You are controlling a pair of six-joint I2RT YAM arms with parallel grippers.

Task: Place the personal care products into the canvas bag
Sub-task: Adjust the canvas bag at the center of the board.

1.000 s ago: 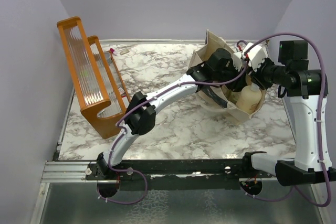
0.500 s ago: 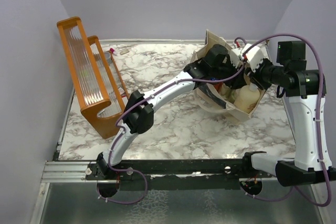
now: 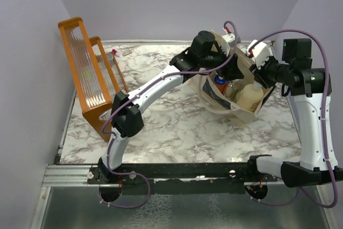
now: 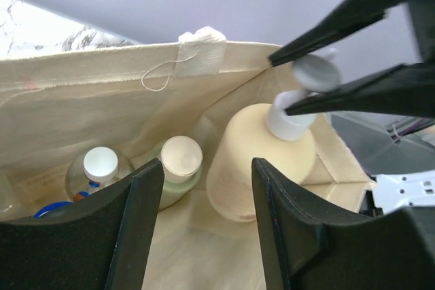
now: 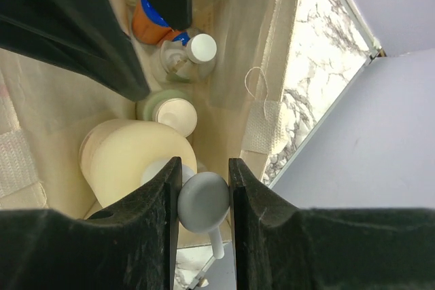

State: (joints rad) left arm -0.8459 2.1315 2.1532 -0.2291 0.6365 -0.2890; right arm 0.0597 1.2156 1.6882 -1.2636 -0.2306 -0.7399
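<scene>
The canvas bag (image 3: 251, 112) stands open at the back right of the table. Inside it are the beige pump bottle (image 5: 129, 157), the olive-grey bottle with cream cap (image 5: 173, 113), a clear bottle with a white cap (image 5: 190, 56) and the orange bottle with blue cap (image 5: 146, 24). My right gripper (image 5: 202, 202) is shut on the beige bottle's grey pump head (image 4: 314, 71), with the bottle's body down in the bag. My left gripper (image 4: 207, 236) is open and empty, just above the bag's inside (image 4: 81, 100), beside the beige bottle (image 4: 258, 161) and the olive-grey bottle (image 4: 178, 168).
An orange wooden rack (image 3: 86, 79) stands at the far left, with a clear item with a pink tip (image 3: 113, 53) by it. My left arm (image 3: 161, 84) stretches across the table's middle. The purple walls are close behind the bag and to its right.
My left arm has lifted and swung back, so its gripper has come up out of the bag. The bag now stands more upright. The right gripper has barely moved.
</scene>
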